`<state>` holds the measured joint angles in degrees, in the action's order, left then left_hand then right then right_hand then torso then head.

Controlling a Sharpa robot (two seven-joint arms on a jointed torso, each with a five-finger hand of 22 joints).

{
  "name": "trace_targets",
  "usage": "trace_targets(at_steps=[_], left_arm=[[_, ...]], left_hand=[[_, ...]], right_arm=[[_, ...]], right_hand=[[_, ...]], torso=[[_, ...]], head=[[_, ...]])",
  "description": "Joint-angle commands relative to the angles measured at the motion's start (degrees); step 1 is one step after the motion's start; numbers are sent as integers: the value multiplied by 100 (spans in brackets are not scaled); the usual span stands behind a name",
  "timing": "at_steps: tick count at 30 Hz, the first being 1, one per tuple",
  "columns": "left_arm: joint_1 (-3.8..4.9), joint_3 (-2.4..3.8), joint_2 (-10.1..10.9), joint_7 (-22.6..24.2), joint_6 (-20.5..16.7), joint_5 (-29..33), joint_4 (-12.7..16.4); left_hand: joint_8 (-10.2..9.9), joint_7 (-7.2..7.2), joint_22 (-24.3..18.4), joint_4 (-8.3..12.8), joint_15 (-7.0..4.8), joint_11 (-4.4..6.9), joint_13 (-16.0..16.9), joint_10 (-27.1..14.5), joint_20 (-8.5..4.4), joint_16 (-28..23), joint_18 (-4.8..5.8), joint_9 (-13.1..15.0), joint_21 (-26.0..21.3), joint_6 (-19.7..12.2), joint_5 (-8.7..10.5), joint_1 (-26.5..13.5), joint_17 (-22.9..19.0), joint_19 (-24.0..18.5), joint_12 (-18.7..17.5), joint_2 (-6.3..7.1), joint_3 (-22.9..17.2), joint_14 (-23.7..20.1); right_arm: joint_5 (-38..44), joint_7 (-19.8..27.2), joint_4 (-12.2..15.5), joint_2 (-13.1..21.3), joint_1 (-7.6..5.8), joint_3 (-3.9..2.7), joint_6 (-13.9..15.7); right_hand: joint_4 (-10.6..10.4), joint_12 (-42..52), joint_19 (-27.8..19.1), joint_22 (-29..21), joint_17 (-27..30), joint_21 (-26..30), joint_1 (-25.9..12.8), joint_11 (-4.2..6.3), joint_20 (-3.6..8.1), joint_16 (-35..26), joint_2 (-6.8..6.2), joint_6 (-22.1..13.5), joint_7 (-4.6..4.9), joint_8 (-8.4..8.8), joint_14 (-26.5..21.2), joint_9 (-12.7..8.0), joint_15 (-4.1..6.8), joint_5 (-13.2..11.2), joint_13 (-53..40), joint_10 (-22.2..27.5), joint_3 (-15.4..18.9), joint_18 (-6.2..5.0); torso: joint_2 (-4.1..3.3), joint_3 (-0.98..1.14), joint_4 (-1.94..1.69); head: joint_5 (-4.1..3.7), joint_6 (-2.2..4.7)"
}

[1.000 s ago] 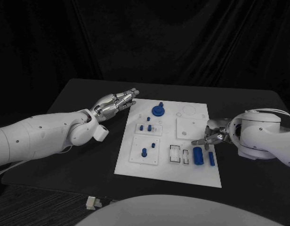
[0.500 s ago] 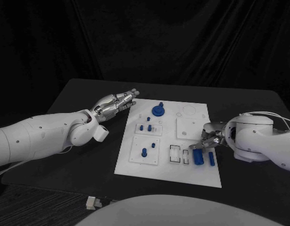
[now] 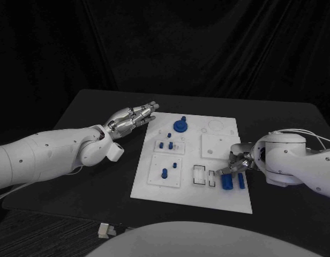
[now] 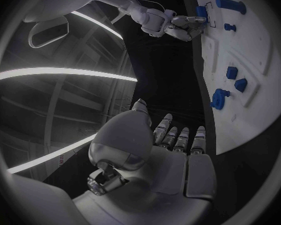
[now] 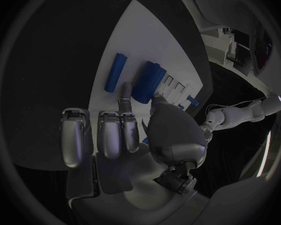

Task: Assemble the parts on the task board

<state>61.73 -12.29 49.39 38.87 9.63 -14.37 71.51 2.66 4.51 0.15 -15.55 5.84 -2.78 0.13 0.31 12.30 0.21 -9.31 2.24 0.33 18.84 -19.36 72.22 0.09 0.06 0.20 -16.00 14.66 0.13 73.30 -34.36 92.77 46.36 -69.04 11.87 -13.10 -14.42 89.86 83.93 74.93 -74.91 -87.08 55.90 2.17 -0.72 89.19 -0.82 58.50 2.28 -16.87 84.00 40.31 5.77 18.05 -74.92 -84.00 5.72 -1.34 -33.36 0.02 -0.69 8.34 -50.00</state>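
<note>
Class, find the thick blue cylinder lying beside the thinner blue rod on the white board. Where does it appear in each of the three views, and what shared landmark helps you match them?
Head view: thick blue cylinder lies near the task board's right edge, beside the right hand.
Left wrist view: partly hidden behind the right hand; a blue bit shows at.
Right wrist view: just beyond the fingers, at.
Landmark: the thin blue rod beside it.

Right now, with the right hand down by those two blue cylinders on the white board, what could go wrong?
1. The right hand reaches in close to the thick blue cylinder and the thin blue rod, which lie side by side; taking one might nudge the other off the white task board.
2. The left hand hovers open beside the board, not pressing it, so the board could shift.
</note>
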Motion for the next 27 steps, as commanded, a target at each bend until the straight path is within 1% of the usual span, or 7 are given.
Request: trace_targets(at_steps=[1, 5, 7, 9, 15, 20, 27], left_arm=[[-13, 7, -13, 581, 78, 36, 0], [-19, 7, -11, 578, 80, 36, -3], [-21, 7, -11, 576, 82, 36, -4], [-23, 7, -12, 575, 84, 36, -6], [-28, 7, -15, 569, 89, 36, -9], [-32, 7, -16, 563, 89, 36, -16], [-36, 7, -17, 551, 90, 36, -23]], left_hand=[[30, 12, 10, 1, 31, -15, -1, 8, 56, -21, -94, 7, -22, 22, -31, 69, -9, 4, -8, 8, -48, -13], [31, 12, 12, 8, 39, -16, -1, 8, 69, -21, -96, 8, -20, 26, -53, 83, -9, 6, -8, 8, -56, -13], [31, 12, 15, 12, 45, -15, 0, 10, 74, -21, -97, 7, -19, 22, -62, 90, -9, 7, -8, 9, -59, -13], [31, 12, 15, 16, 51, -15, -1, 8, 79, -21, -97, 7, -19, 21, -73, 97, -9, 7, -8, 9, -63, -13], [33, 13, 14, 53, 69, -13, -1, 8, 98, -21, -98, 8, -19, 29, -145, 147, -9, 7, -8, 10, -89, -13], [32, 17, 16, 88, 76, -14, 0, 9, 104, -21, -99, 8, -18, 26, -206, 188, -9, 8, -8, 10, -110, -13], [32, 18, 16, 94, 77, -14, -1, 9, 104, -21, -99, 8, -18, 25, -216, 194, -9, 8, -8, 11, -113, -13]], right_arm=[[4, -185, -7, -16, 27, 3, -269], [4, -122, -11, -25, 32, 3, -222], [3, -63, -11, -25, 34, 3, -152], [3, 21, -9, -20, 35, 3, -34], [-406, 144, 19, 24, 35, 2, 321], [-956, 154, 33, 73, 31, 2, 542], [-1771, 132, 58, 111, -51, 1, 747]], right_hand=[[142, 14, 429, 1378, -1281, 47, 188, -25, -33, -32, -10, -112, 1, -36, 553, 176, -44, 440, -1508, -600, -44, 38], [445, 14, 424, 1375, -1271, 59, 548, -23, -31, -37, 3, -313, 3, -163, 551, 460, -40, 1230, -1508, -600, -226, 35], [493, 14, 430, 1379, -1279, 49, 610, -16, -29, -33, 15, -331, -5, -183, 553, 497, -35, 1386, -1508, -600, -271, 38], [628, 14, 441, 1387, -1306, 29, 737, 9, -13, -19, 21, -371, -35, -254, 558, 626, -15, 2040, -1508, -600, -449, 44], [708, 14, 433, 1382, -1340, 46, 650, 62, 24, 0, -56, -354, -102, -481, 566, 948, 26, 3004, -1508, -600, -861, 40], [723, 14, 426, 1377, -1297, 60, 515, 101, 54, -20, -123, -397, -144, -687, 557, 1247, 59, 3114, -1508, -600, -1117, 36], [722, 14, 398, 1357, -1217, 115, 459, 110, 64, -59, -126, -437, -151, -753, 540, 1358, 68, 3150, -1508, -600, -1240, 21]], torso=[[1, 2, 1], [3, 2, 0], [2, 2, 0], [1, 1, -1], [1, 2, 3], [5, 3, 3], [4, 2, 5]], head=[[-10, 0], [-4, 0], [-1, 0], [3, 0], [21, 0], [33, 0], [24, 0]])
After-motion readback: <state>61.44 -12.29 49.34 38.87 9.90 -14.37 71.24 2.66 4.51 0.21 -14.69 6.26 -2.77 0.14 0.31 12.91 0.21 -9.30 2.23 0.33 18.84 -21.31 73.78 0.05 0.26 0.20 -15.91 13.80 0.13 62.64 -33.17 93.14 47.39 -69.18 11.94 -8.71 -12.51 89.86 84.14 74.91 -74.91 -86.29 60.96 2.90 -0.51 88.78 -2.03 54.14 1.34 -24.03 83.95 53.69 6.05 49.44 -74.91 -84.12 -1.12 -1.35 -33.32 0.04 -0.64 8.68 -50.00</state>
